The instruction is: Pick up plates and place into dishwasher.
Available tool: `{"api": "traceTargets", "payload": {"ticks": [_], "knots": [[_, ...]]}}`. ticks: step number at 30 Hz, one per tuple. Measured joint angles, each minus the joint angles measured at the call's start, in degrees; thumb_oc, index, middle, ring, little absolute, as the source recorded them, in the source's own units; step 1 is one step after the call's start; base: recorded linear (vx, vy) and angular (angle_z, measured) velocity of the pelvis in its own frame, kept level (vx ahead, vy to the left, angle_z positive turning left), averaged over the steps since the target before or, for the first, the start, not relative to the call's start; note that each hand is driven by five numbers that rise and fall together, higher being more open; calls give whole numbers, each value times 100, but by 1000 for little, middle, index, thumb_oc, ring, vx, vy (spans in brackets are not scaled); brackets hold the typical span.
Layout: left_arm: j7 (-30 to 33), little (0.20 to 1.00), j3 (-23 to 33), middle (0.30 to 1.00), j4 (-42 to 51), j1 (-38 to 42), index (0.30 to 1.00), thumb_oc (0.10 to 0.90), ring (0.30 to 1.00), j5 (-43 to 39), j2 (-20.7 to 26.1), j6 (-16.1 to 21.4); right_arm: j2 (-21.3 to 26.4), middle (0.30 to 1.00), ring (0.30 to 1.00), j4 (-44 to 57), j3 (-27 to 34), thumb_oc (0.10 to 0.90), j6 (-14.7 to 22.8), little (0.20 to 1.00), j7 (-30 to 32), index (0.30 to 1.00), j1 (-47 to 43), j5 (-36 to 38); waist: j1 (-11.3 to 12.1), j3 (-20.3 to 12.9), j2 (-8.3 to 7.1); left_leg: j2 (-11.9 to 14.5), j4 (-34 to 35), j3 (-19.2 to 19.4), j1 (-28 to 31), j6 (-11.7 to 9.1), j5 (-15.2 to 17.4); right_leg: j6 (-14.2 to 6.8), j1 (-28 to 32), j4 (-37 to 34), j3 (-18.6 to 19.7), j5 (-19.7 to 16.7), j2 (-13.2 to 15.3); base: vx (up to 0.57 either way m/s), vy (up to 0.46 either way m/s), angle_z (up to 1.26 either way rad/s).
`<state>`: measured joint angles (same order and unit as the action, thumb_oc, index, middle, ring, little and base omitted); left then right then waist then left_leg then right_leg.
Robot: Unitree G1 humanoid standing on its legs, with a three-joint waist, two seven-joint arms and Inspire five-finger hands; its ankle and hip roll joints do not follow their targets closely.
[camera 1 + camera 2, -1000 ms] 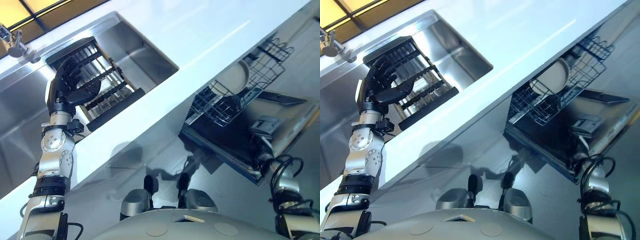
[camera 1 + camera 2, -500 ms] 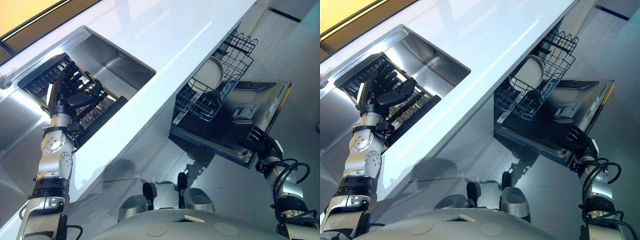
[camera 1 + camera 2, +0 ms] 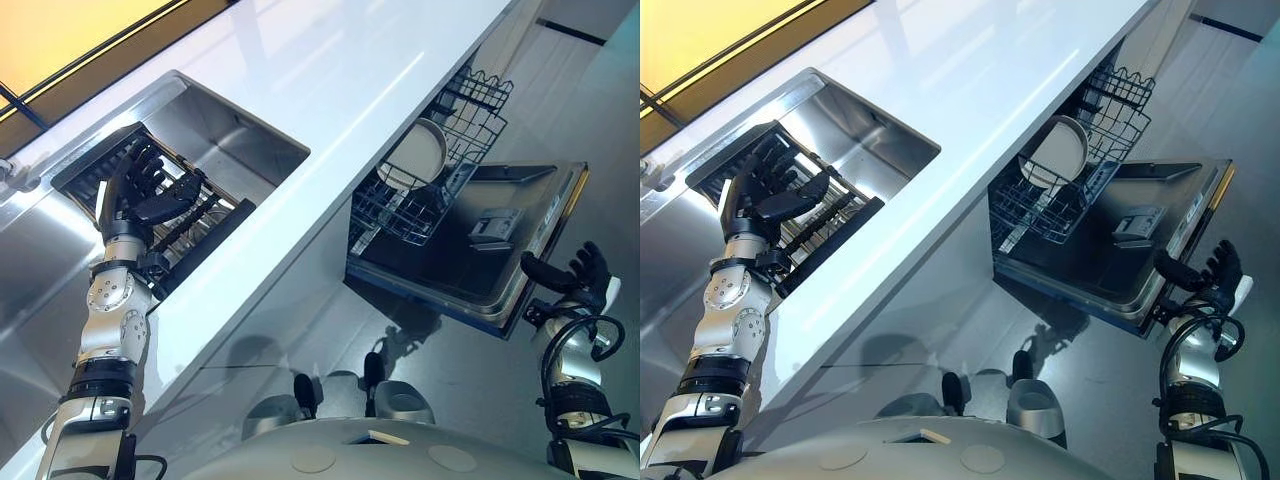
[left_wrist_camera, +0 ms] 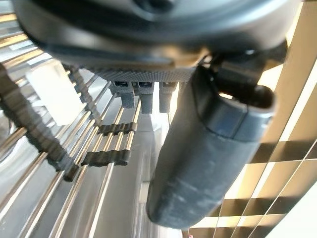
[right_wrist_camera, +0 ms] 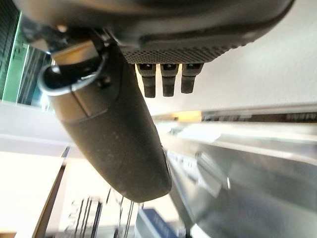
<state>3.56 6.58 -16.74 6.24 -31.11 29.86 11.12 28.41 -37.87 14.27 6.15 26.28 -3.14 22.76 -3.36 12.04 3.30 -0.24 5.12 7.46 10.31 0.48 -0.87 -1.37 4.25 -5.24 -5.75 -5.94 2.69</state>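
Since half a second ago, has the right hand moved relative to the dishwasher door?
Yes. The right hand has come off the open dishwasher door; earlier it sat against the door's front edge, now it is out past that edge, fingers spread.

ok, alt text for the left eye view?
The robot's left hand hovers open over a black dish rack in a steel sink. Right of the white countertop, a round white plate stands in the open dishwasher's wire basket.

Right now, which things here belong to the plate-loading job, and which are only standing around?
Job:
plate in the wire rack
open dishwasher door
left hand, open above the dish rack in the sink
right hand, open

Not part:
white countertop
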Motion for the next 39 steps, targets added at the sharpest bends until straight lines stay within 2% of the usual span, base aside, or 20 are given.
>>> {"api": "traceTargets", "payload": {"ticks": [4, 8, 12, 14, 15, 17, 18, 20, 21, 23, 27, 31, 35, 39], "knots": [[3, 900, 0, 900, 0, -1, 900, 800, 900, -40, 17, 0, 0, 900, 900, -255, 208, 800, 9, 900, 355, 900, 24, -105, -23, 22, 70, -1, 2, -3, -11, 2, 0, -25, -7, 1, -58, 25, 51, 10, -34, 1], [59, 900, -1, 900, -4, 20, 900, 800, 900, -177, 104, -1, 136, 900, 900, -301, 353, 800, 79, 900, -7, 900, 19, 337, -131, 128, 347, -18, -4, -28, -227, 15, -44, -29, -219, 14, -134, 22, 87, -86, -49, 3], [91, 900, -5, 900, -372, 377, 900, 800, 900, -574, 113, 28, 424, 900, 900, -659, 360, 800, 171, 900, -1165, 900, -35, 1937, -216, 414, 765, -12, -262, -148, -702, -13, -55, 17, -550, 89, -273, -8, 110, -145, -96, 15], [111, 900, 2, 900, -570, 626, 900, 800, 900, -751, 147, 87, 436, 900, 900, -802, 373, 800, 213, 900, -1597, 900, -263, 2577, -214, 701, 913, 17, -469, -151, -980, -40, -38, 69, -814, 268, -291, -1, 105, -150, -139, 7], [109, 900, 2, 900, -675, 777, 900, 800, 900, -842, 201, 147, 410, 900, 900, -875, 436, 800, 384, 900, -1841, 900, -415, 2999, -218, 893, 949, 29, -645, -152, -1191, -70, -15, 135, -1054, 508, -288, 64, 113, -101, -150, -4], [108, 900, 1, 900, -799, 1024, 900, 800, 900, -966, 273, 159, 449, 900, 900, -1003, 540, 800, 444, 900, -2065, 900, -593, 3361, -225, 1130, 942, 29, -892, -147, -1441, -98, 35, 174, -1391, 940, -288, 229, 135, -46, -123, -1], [83, 900, -23, 900, -881, 1260, 900, 800, 900, -1072, 382, 85, 484, 900, 900, -1150, 567, 800, 458, 900, -2403, 900, -752, 3691, -215, 1290, 885, 11, -1154, -154, -1660, -99, 119, 225, -1789, 1591, -291, 528, 190, -24, -115, 5], [77, 900, -41, 900, -889, 1378, 900, 800, 900, -1141, 556, 116, 482, 900, 900, -1301, 570, 800, 465, 900, -2721, 900, -927, 4110, -185, 1387, 794, -16, -1471, -144, -1825, -103, 260, 234, -2154, 2313, -279, 896, 327, -6, -82, 5], [81, 900, -41, 900, -880, 1438, 900, 800, 900, -1184, 655, 173, 482, 900, 900, -1388, 585, 800, 468, 900, -3073, 900, -932, 4569, -145, 1452, 728, -95, -1825, -167, -1984, -131, 431, 280, -2419, 2904, -276, 1197, 456, -5, -54, 9], [80, 900, -40, 900, -880, 1442, 900, 800, 900, -1271, 780, 188, 483, 900, 900, -1402, 598, 800, 342, 900, -3548, 900, -898, 5112, -145, 1507, 703, -119, -2354, -204, -2284, -170, 708, 349, -2705, 3454, -267, 1491, 553, -13, -47, 11], [53, 900, 9, 900, -880, 1488, 900, 800, 900, -1403, 1058, 175, 528, 900, 900, -1398, 606, 800, 51, 900, -4265, 900, -786, 5723, -132, 1620, 708, -70, -3150, -307, -2706, -291, 1028, 484, -3023, 4133, -268, 1792, 609, 5, -31, 10], [17, 900, 76, 900, -853, 1497, 900, 800, 900, -1442, 1103, 175, 597, 900, 900, -1327, 499, 800, -131, 900, -4534, 900, -673, 5956, -59, 1654, 733, -54, -3500, -522, -2893, -361, 1185, 576, -3117, 4341, -264, 1908, 579, -8, 2, -2], [1, 900, 287, 900, -819, 1325, 900, 800, 900, -1469, 1094, 190, 642, 900, 900, -547, 260, 800, -184, 900, -4578, 900, -264, 6164, -50, 1694, 758, -13, -3470, -518, -2913, -362, 1182, 580, -3152, 4306, -270, 1865, 532, -60, -16, -10], [38, 900, 590, 900, -858, 1042, 900, 800, 900, -1470, 1200, 284, 559, 900, 900, 582, 15, 800, -199, 900, -4648, 900, 187, 6107, 21, 1701, 746, 109, -3428, -563, -3019, -402, 1194, 700, -3179, 4110, -403, 1764, 392, -70, 14, -30]]}}
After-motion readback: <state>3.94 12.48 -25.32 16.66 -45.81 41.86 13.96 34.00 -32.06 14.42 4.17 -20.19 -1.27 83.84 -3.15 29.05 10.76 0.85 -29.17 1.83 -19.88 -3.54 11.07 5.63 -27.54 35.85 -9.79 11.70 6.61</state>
